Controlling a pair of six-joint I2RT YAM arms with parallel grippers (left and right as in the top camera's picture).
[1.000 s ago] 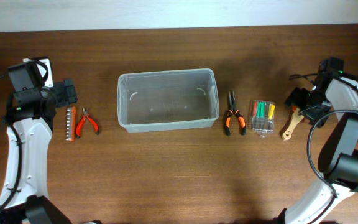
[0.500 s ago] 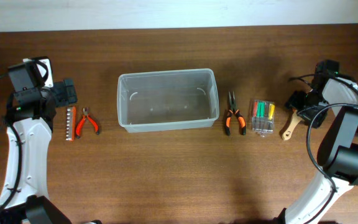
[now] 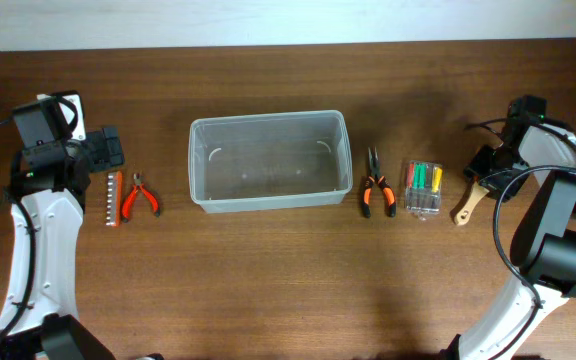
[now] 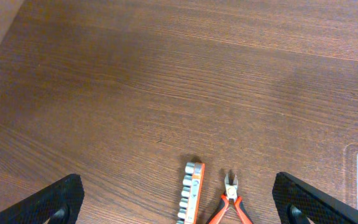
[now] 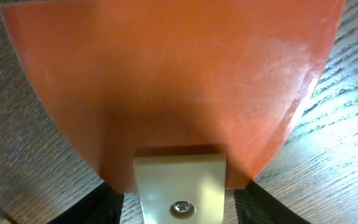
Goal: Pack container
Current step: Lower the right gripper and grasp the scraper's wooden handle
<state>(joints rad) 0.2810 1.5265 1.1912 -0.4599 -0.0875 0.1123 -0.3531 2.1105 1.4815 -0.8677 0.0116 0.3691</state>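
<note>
Right tool [image 3: 486,170], grip state indeterminate, over orange-bladed scraper [image 3: 464,206]; container [image 3: 268,117] lies well to its left, mid-table [image 3: 268,290], long axis left-right; left tool [image 3: 108,150] spread wide, empty.

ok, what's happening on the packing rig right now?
Nothing is packed yet: the container is empty and every tool lies on the table. Left of it are the bit strip and red cutters; right of it are the orange pliers, the screwdriver case and a wooden-handled scraper. The right gripper is down at the scraper's blade end, and the orange blade fills the right wrist view. Whether it has closed is unclear. The left gripper hangs open near the bit strip.
</note>
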